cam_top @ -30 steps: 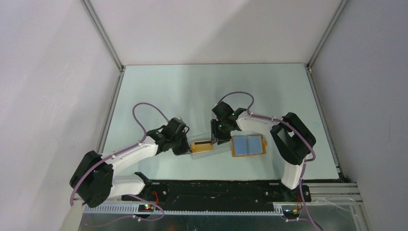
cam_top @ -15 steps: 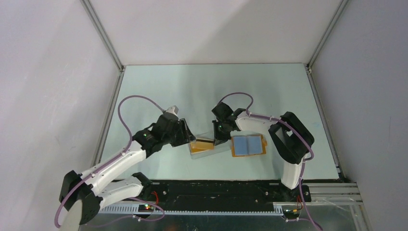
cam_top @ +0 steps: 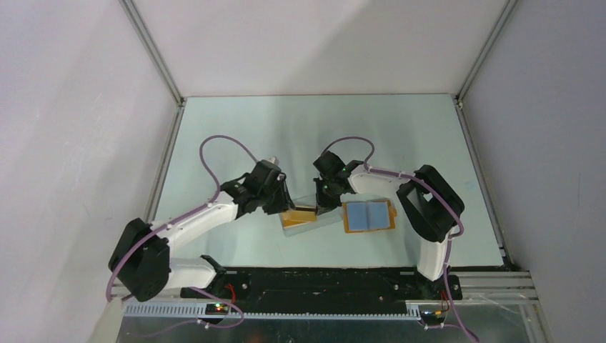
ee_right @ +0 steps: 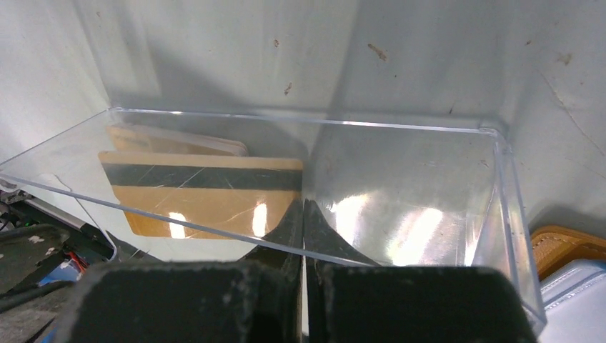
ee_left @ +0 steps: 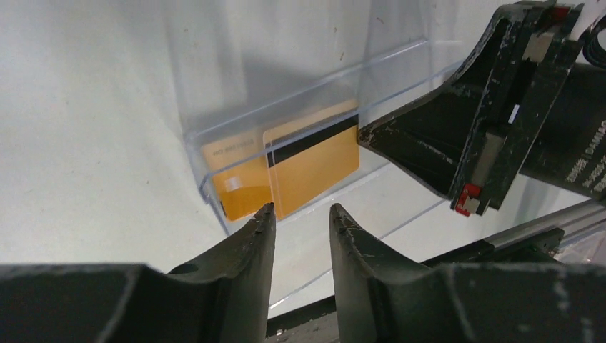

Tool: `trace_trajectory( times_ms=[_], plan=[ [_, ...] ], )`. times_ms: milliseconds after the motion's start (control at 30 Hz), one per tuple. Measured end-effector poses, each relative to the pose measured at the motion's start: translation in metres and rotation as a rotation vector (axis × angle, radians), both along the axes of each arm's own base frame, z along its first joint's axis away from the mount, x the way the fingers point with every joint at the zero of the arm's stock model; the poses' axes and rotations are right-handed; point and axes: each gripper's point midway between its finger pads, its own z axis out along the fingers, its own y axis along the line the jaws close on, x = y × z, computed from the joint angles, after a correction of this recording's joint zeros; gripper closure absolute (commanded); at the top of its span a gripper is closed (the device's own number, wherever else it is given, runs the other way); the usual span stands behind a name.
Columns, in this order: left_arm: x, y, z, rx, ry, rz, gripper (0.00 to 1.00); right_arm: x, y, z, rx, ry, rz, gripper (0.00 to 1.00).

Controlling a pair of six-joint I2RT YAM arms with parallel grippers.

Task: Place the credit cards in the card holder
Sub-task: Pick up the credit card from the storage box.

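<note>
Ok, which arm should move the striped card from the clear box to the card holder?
Right. The right gripper is inside the clear box, shut against the edge of the striped card, and the card holder lies open beside that arm. The left gripper is open, outside the box.

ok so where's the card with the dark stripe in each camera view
Top view: the striped card is just left of centre, inside the clear box.
Left wrist view: the card is near the centre, lying tilted in the box.
Right wrist view: the card is left of centre, behind the box's near wall.
Shared landmark: the clear box.
</note>
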Motion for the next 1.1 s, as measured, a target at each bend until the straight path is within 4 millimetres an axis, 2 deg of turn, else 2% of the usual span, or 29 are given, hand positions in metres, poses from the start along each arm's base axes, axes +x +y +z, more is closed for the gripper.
trace_trajectory(
  times_ms=[200, 467, 767, 967, 1100],
  plan=[
    [0.011, -0.008, -0.009, 0.014, 0.012, -0.005, 0.62, 0.0, 0.001, 0.0, 0.003, 0.0, 0.002, 1.0],
    [0.011, -0.009, -0.027, 0.044, 0.051, -0.005, 0.62, 0.0, 0.001, 0.0, 0.003, 0.0, 0.003, 1.0],
    [0.014, -0.011, -0.033, 0.045, 0.055, -0.005, 0.63, -0.001, 0.002, 0.0, 0.006, 0.002, 0.011, 1.0],
    [0.015, -0.012, -0.03, 0.038, 0.046, -0.003, 0.61, -0.001, 0.002, 0.0, 0.007, 0.002, 0.014, 1.0],
    [0.016, -0.012, -0.014, 0.002, 0.006, 0.005, 0.6, 0.0, 0.003, 0.0, 0.01, 0.002, 0.016, 1.0]
  ],
)
